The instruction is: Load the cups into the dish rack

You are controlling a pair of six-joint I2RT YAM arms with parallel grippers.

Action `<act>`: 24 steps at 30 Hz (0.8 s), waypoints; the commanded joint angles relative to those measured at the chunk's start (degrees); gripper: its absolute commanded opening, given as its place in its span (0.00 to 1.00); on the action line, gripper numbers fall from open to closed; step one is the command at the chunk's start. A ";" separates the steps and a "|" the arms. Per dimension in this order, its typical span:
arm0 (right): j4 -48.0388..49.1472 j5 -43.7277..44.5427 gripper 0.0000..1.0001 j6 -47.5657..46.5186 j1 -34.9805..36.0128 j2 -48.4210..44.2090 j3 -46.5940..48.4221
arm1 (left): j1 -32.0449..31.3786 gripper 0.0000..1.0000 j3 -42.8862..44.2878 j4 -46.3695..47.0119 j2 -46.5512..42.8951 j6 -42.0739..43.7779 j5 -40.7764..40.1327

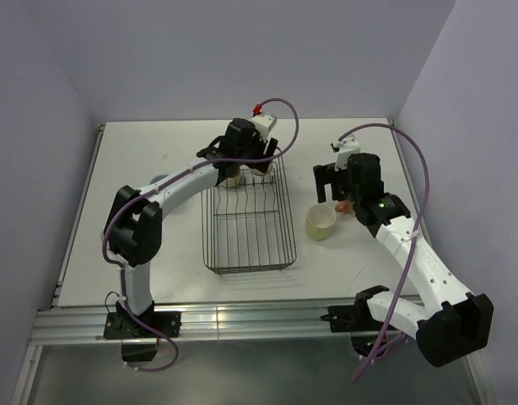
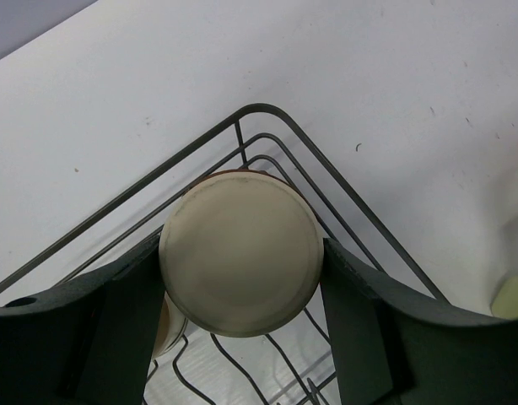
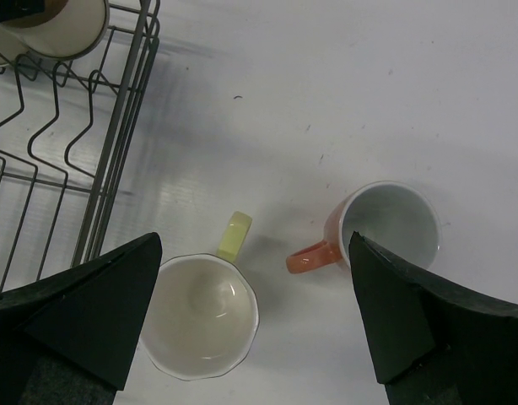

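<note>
My left gripper (image 2: 240,270) is shut on a tan tumbler (image 2: 240,251), held base-up over the far right corner of the black wire dish rack (image 2: 267,114). Its two fingers press the tumbler's sides. A second pale cup (image 2: 169,325) shows just below it inside the rack. From above, the left gripper (image 1: 240,160) covers most of that corner of the dish rack (image 1: 286,221). My right gripper (image 3: 255,253) hangs open above the table, between a pale yellow mug (image 3: 200,316) and a salmon-pink mug (image 3: 390,224), both upright right of the rack, touching neither.
The dish rack's (image 3: 116,169) right wall runs just left of the yellow mug (image 1: 321,223). The salmon mug (image 1: 347,206) is half hidden under the right gripper (image 1: 335,192). White table (image 1: 158,152) lies around the rack, with walls close on both sides.
</note>
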 commanded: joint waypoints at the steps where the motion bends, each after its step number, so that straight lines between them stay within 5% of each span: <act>1: 0.66 -1.02 1.00 1.11 -0.36 0.33 2.86 | -0.05 0.00 0.30 2.95 0.00 -0.46 -0.15; 24: 1.63 -1.64 1.00 1.73 -0.36 1.91 3.47 | 1.97 0.00 1.88 0.13 3.87 -3.45 2.57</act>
